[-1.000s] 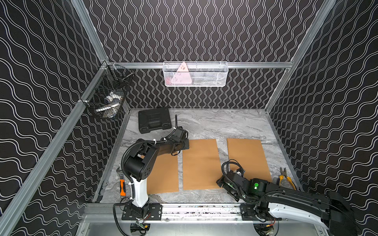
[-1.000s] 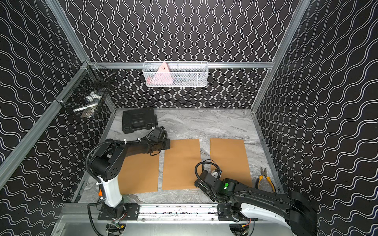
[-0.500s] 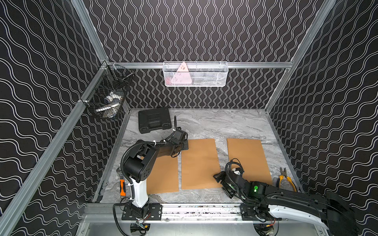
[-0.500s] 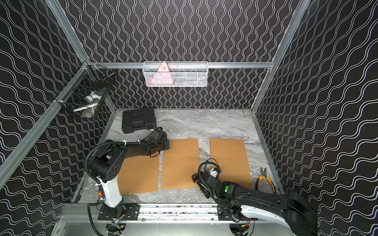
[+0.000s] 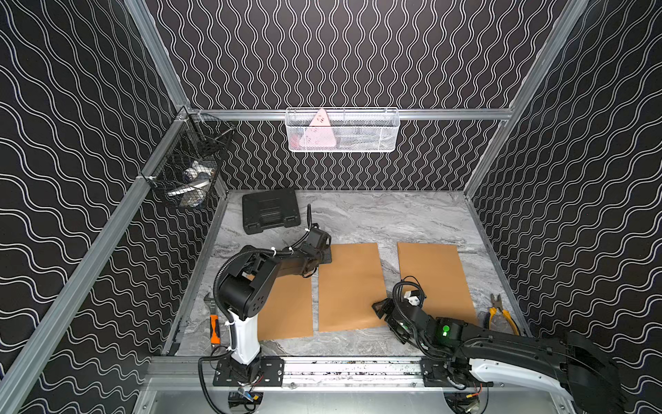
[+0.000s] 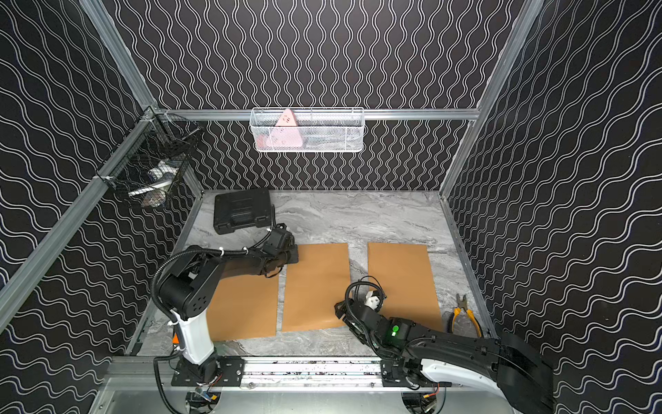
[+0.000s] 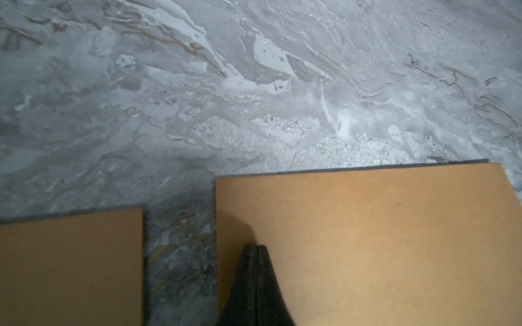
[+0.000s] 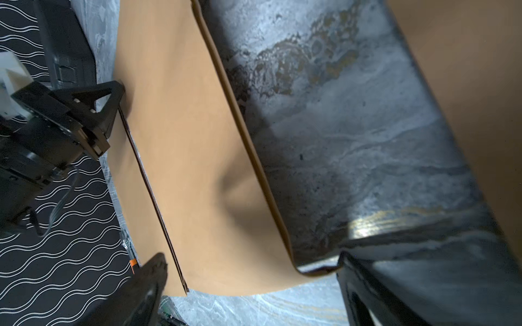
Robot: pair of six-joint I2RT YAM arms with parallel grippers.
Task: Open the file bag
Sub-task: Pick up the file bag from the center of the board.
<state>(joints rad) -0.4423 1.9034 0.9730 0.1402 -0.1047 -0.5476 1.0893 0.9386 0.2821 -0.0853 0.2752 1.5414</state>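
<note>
One pink triangle (image 5: 317,131) in white basket (image 5: 370,135) — left gripper (image 7: 256,247) closed atop middle file bag (image 5: 351,286), right gripper (image 8: 251,255) agape.

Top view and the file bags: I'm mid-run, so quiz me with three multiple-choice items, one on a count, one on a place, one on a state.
1. How many brown file bags lie on the table?
A two
B three
C four

2. Where do the pliers lie?
A right of the rightmost file bag
B between two bags
C at the table's back edge

3. What state is the left claw in?
A wide open
B shut
C out of every view

Answers:
1 B: both top views show three brown sheets lying side by side.
2 A: the yellow handles lie past that bag's right edge.
3 B: the left wrist view shows its tips pressed together over a bag.
</note>
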